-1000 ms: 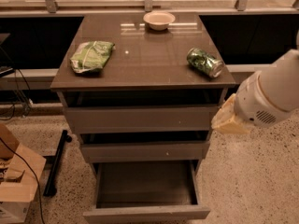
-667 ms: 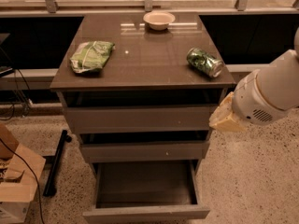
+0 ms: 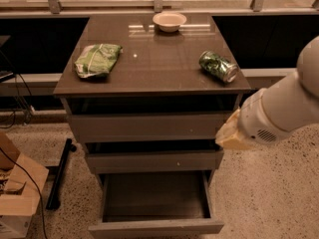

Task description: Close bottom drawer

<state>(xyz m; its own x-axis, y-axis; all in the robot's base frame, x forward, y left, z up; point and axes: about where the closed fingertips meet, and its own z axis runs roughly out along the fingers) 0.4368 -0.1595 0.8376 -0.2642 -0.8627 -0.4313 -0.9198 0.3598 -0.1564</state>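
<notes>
The bottom drawer (image 3: 155, 227) of the grey-brown cabinet stands pulled far out, and its dark shallow tray (image 3: 154, 195) shows empty. Its flat handleless front runs along the lower edge of the view. The two drawers above it, the middle one (image 3: 152, 161) and the top one (image 3: 149, 127), are each open a small way. My gripper (image 3: 231, 135) is at the end of the white arm (image 3: 279, 111), beside the cabinet's right edge at the height of the middle drawer and well above the bottom drawer's front. It touches nothing that I can see.
On the cabinet top lie a green chip bag (image 3: 97, 59), a green can on its side (image 3: 218, 66) and a white bowl (image 3: 169, 21). A cardboard box (image 3: 17, 193) and a black bar (image 3: 60, 173) sit on the speckled floor to the left.
The arm and gripper have barely shifted beside the cabinet's right edge. The bottom drawer stands as far out as before.
</notes>
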